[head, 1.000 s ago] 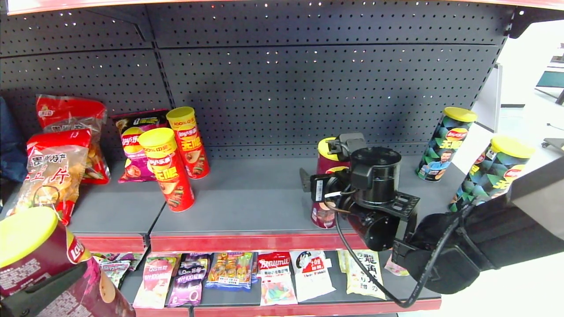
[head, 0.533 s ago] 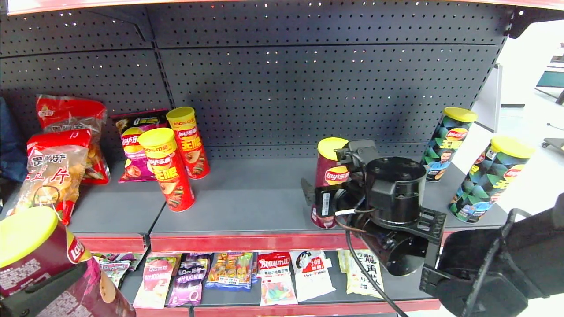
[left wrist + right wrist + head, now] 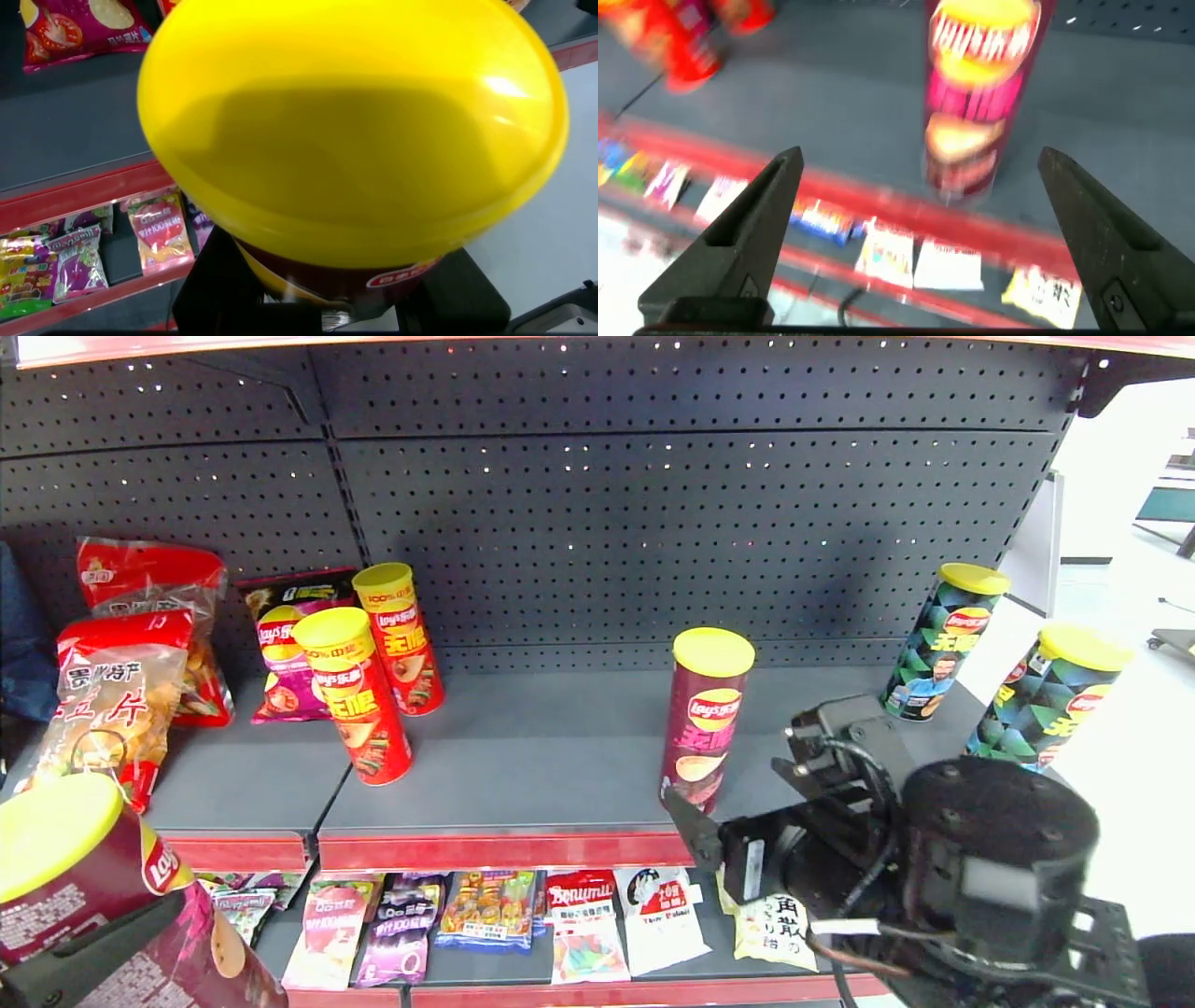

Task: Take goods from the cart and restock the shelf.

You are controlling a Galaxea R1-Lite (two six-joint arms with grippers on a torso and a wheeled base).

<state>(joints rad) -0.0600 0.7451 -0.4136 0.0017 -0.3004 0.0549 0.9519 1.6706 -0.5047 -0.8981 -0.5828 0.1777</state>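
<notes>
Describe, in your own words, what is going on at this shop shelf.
A two-armed robot is restocking. Its right gripper hangs open in front of a tall maroon chip can with a yellow lid. The can stands upright near the front edge of the grey metal shelf, and the gripper is not touching it. The left gripper grips a second maroon yellow-lidded can, not yet shelved.

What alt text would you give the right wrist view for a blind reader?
A maroon chip can stands upright on the grey shelf near its red front edge, apart from the right gripper, whose jaws are open. Snack packets lie lower down, below that edge.
</notes>
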